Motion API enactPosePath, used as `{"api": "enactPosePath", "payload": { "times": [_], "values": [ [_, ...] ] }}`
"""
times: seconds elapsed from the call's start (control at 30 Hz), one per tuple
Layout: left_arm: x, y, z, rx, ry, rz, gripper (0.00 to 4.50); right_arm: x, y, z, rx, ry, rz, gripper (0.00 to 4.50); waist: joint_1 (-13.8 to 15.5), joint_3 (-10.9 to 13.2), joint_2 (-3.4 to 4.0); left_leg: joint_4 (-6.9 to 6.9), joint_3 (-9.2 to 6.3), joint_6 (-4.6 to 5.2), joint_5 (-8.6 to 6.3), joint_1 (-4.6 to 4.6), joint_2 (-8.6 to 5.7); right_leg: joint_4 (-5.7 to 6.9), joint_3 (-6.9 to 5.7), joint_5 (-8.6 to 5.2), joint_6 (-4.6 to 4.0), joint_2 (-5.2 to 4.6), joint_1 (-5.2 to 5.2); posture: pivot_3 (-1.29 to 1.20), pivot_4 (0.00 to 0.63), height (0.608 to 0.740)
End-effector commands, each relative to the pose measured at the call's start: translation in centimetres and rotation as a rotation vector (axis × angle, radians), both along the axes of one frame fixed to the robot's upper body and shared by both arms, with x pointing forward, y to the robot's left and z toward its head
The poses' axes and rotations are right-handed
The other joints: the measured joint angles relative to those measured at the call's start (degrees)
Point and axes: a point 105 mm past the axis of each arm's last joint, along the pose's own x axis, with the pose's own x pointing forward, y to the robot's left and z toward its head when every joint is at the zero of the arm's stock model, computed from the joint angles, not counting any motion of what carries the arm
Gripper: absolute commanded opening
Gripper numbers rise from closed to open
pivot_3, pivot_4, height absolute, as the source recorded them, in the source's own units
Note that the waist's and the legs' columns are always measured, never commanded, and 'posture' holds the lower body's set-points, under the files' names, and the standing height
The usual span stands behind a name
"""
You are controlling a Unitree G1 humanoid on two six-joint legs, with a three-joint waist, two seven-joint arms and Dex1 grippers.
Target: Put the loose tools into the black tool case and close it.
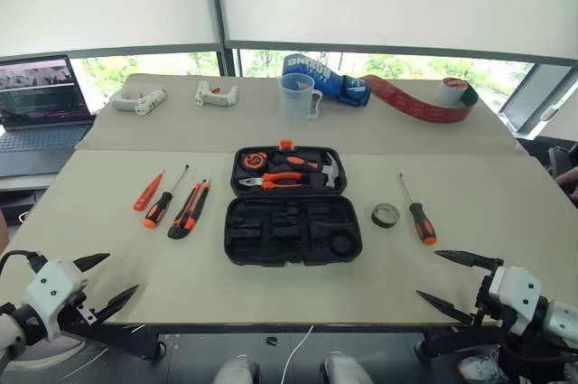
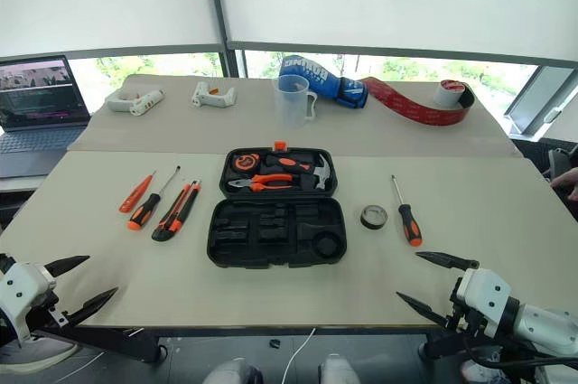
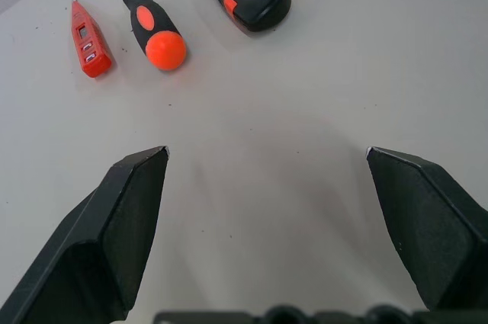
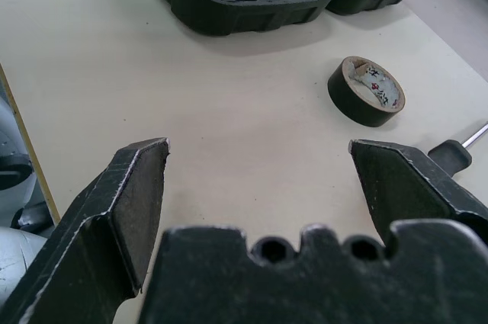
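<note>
The black tool case (image 1: 291,230) lies open flat in the middle of the table; its far half holds a hammer, pliers and a tape measure, and its near half has bare recesses. Left of it lie a small all-orange voltage tester (image 1: 148,191), an orange-and-black screwdriver (image 1: 163,203) and a utility knife (image 1: 190,209). To the right lie a small black tape roll (image 1: 386,215) and another screwdriver (image 1: 419,214). My left gripper (image 1: 101,283) hangs open at the near left edge. My right gripper (image 1: 456,282) is open at the near right edge, short of the tape roll (image 4: 366,90).
On the far table stand a clear measuring jug (image 1: 298,98), white handles (image 1: 138,99), a blue bundle and a big red tape (image 1: 424,102) partly unrolled. A laptop (image 1: 41,106) sits at the far left. A person's hand (image 1: 569,181) shows at the right edge.
</note>
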Motion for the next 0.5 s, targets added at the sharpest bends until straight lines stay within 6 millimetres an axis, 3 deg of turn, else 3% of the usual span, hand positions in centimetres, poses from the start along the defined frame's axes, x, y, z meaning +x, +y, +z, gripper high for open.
{"api": "enactPosePath", "payload": {
  "times": [0.03,0.1,0.17,0.3,0.4,0.5],
  "values": [
    [0.2,0.4,0.6,-0.106,-0.007,0.066,4.48,1.0,2.4,2.1,0.07,-0.096,0.05,4.41,0.02,0.0,0.0,0.0,0.0,0.0,0.0,0.0,0.0,0.0,0.0,0.0,0.0,0.0,0.0,0.0,0.15,0.74],
    [-0.2,1.5,0.6,-0.266,0.028,0.19,4.48,1.7,5.8,4.7,0.25,-0.152,0.13,4.41,-0.65,0.02,-0.02,0.02,0.0,0.0,0.0,0.04,0.06,0.04,0.0,0.0,-0.01,0.04,-0.01,0.0,0.15,0.74],
    [-0.6,3.0,0.8,-0.335,0.015,0.295,4.48,1.7,7.5,6.3,0.339,-0.178,0.177,4.41,-1.23,0.06,0.02,0.01,0.01,-0.02,0.01,0.05,0.22,0.15,0.01,0.05,-0.06,0.12,-0.05,0.0,0.15,0.74],
    [-2.4,6.4,0.9,-0.412,-0.003,0.483,4.48,1.5,10.1,8.3,0.414,-0.23,0.237,4.41,-0.85,0.02,-0.11,0.01,-0.01,-0.04,0.02,0.1,0.24,0.17,-0.07,0.04,-0.08,0.12,-0.05,0.0,0.15,0.74],
    [-3.4,7.4,0.7,-0.43,0.026,0.541,4.48,1.3,11.5,9.5,0.447,-0.27,0.267,4.41,-0.4,0.0,-0.19,0.0,0.0,-0.03,0.0,0.05,0.16,0.07,-0.16,0.04,-0.07,0.01,-0.08,0.0,0.15,0.74],
    [-2.9,8.0,0.6,-0.423,0.058,0.58,4.48,1.5,12.2,10.1,0.467,-0.29,0.273,4.41,0.18,0.0,-0.22,0.01,0.01,-0.03,0.0,0.01,0.08,0.05,-0.18,0.05,-0.04,-0.08,-0.1,0.0,0.15,0.74]
  ]
}}
